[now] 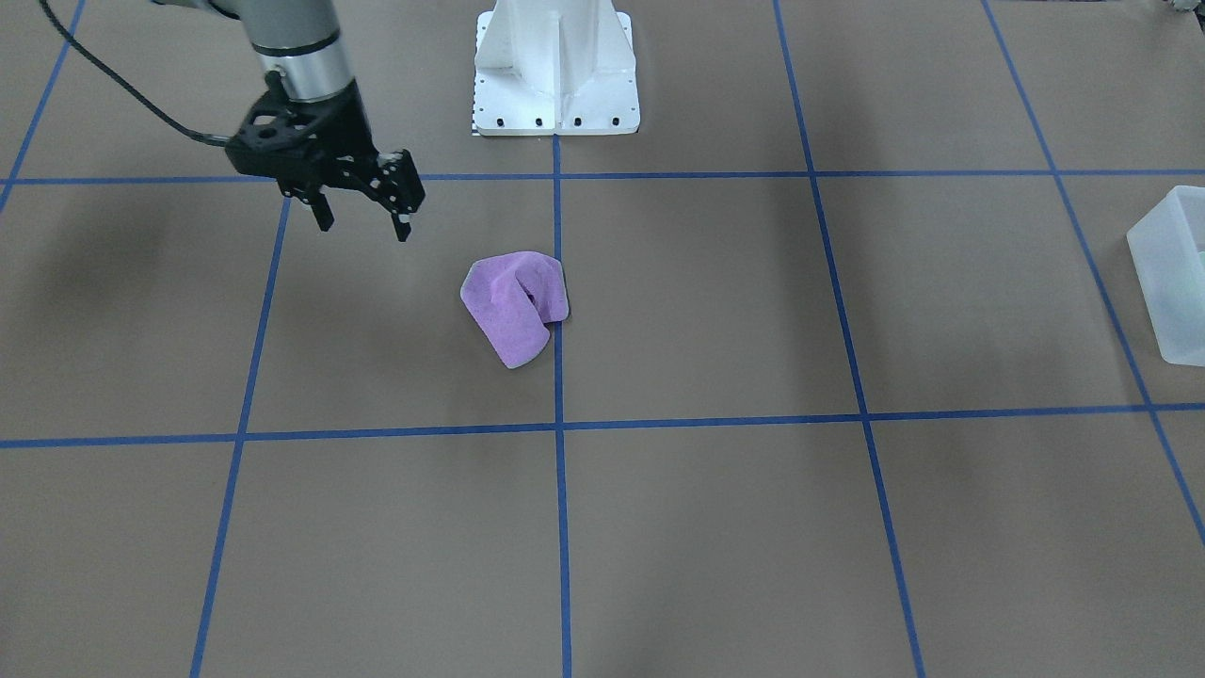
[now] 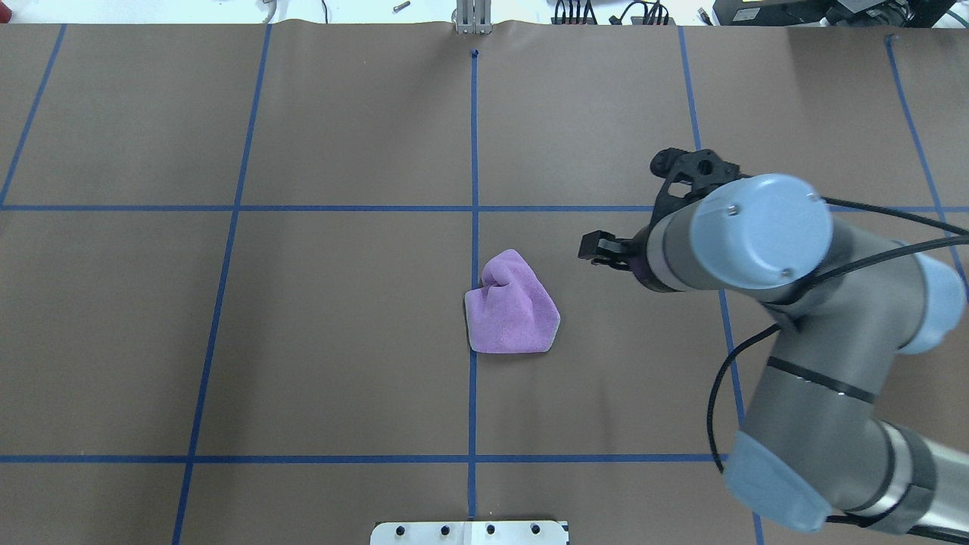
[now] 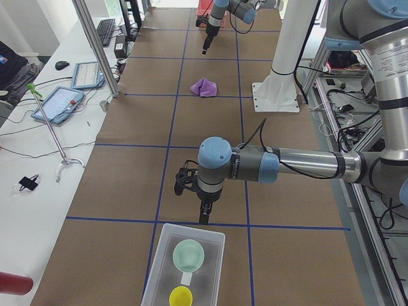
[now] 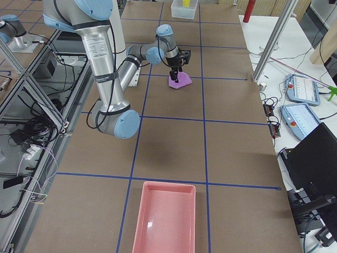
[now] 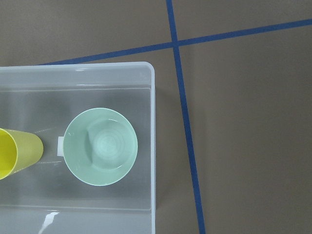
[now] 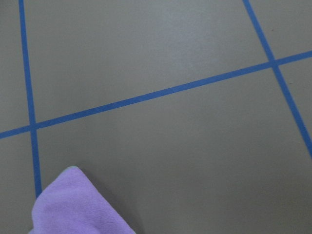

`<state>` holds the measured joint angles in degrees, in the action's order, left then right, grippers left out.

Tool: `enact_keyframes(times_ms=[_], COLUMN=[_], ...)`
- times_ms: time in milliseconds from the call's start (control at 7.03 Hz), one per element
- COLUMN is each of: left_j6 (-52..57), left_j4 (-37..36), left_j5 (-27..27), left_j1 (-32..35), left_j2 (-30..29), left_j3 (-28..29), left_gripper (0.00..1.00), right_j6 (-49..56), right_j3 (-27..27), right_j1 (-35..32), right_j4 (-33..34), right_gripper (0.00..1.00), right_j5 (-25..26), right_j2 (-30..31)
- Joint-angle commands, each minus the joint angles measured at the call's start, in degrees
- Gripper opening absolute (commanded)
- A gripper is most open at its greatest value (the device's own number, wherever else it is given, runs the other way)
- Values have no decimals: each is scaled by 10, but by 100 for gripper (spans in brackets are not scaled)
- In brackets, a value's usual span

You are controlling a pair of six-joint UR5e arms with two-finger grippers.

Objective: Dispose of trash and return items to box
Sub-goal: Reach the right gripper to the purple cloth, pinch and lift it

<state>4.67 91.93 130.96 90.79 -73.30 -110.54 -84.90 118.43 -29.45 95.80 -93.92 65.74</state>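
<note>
The frosted white box (image 3: 185, 264) stands at the table's left end and holds the mint-green bowl (image 3: 189, 254) and the yellow cup (image 3: 181, 296). The left wrist view looks straight down on the box (image 5: 146, 78), the bowl (image 5: 101, 153) and the cup (image 5: 12, 153). My left gripper (image 3: 204, 215) hangs just beside the box's near end; I cannot tell whether it is open. A crumpled purple cloth (image 1: 516, 306) lies at the table's middle. My right gripper (image 1: 365, 229) is open and empty, hovering a little to the side of the cloth (image 2: 511, 306).
A pink tray (image 4: 166, 219) lies at the table's right end. The white robot base (image 1: 555, 75) stands behind the cloth. Blue tape lines grid the brown table. Tablets and cables lie on the operators' bench (image 3: 60, 102).
</note>
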Motion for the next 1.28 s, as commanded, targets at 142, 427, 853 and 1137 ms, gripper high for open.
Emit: enact_keyframes(times_ms=[142, 427, 853, 1137], left_j6=[-2, -2, 0, 2], left_j4=[0, 0, 1, 2], left_j5=[0, 0, 0, 0], left_j1=[0, 0, 0, 0], left_j2=[0, 0, 0, -1], left_j3=[1, 4, 7, 11], left_gripper=[98, 98, 98, 98], right_j6=[-71, -98, -123, -121], right_j3=[-117, -170, -196, -189], right_j1=[49, 63, 89, 89], right_j4=[3, 3, 1, 2], right_gripper=[84, 76, 13, 0], right_j5=[55, 75, 90, 90], right_j2=[-104, -147, -154, -155])
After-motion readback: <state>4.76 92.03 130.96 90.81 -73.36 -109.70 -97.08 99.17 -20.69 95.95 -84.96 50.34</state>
